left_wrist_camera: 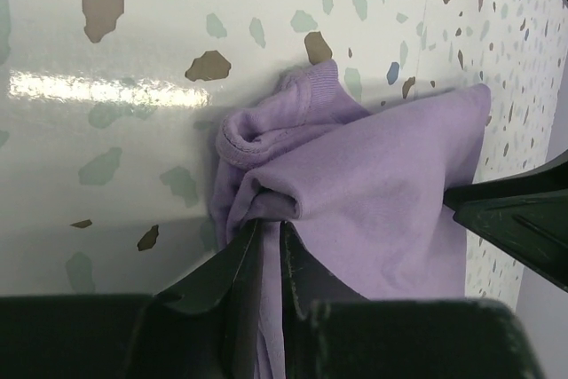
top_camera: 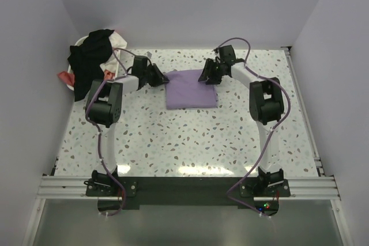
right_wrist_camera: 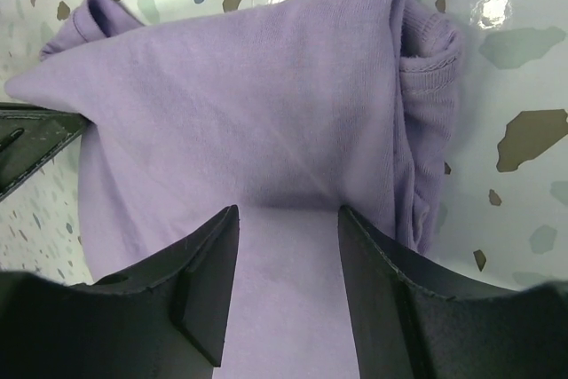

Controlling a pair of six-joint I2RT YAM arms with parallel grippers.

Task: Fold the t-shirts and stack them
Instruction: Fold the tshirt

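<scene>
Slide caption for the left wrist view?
Left tool pinching a bunched edge of the purple shirt on the speckled table.

A heaped basket (top_camera: pixel 79 42) blocked the far left corner; the lavender shirt (top_camera: pixel 191 89) occupied far centre; the table (top_camera: pixel 190 142) lay open across its near half.

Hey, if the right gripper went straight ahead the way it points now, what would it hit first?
The folded lavender purple cloth t-shirt. The right gripper points its open jaws straight at it, seemingly very close above the cloth, though depth is hard to judge.

Speckled table (top_camera: pixel 173 136), folded lavender t-shirt (top_camera: pixel 191 89)
</scene>
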